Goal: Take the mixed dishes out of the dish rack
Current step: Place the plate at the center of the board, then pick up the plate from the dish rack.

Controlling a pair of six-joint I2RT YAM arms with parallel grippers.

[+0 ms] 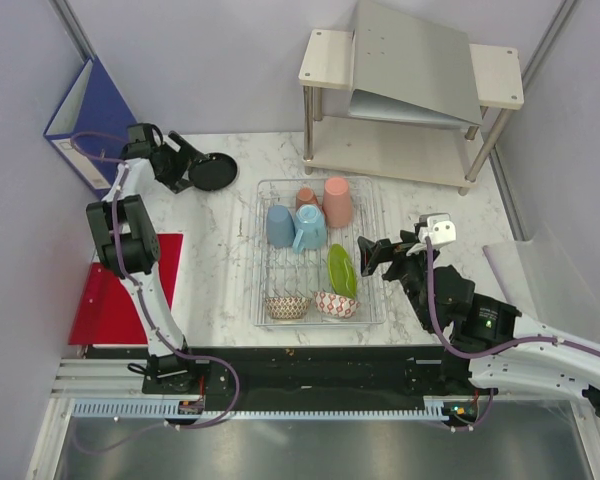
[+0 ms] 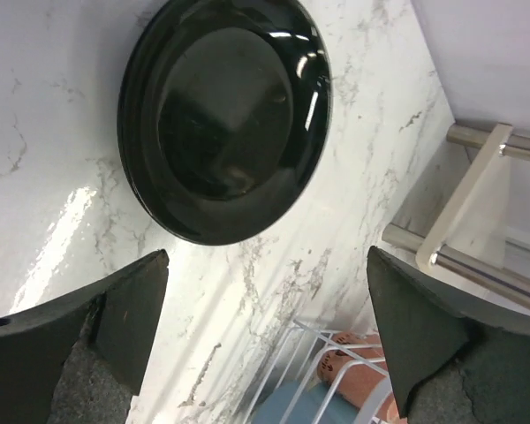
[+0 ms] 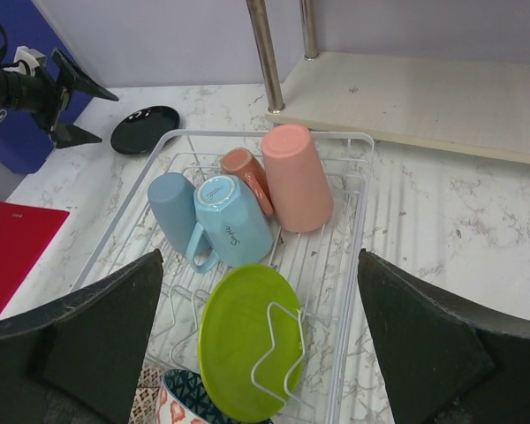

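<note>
The black plate (image 1: 212,172) lies flat on the marble table, left of the dish rack (image 1: 259,250). My left gripper (image 1: 180,165) is open and empty just beside it; in the left wrist view the plate (image 2: 225,115) lies beyond the fingertips (image 2: 124,318). The rack holds two light-blue cups (image 1: 279,225) (image 1: 310,228), a salmon cup (image 1: 338,200), a salmon mug (image 1: 307,197), the upright lime plate (image 1: 342,270) and two patterned bowls (image 1: 287,307) (image 1: 336,304). My right gripper (image 1: 372,255) is open, right of the lime plate (image 3: 238,344), apart from it.
The beige two-tier shelf (image 1: 410,150) stands behind the rack with a grey board on top. A blue binder (image 1: 85,120) leans at the far left wall. A red mat (image 1: 120,290) lies under the left arm.
</note>
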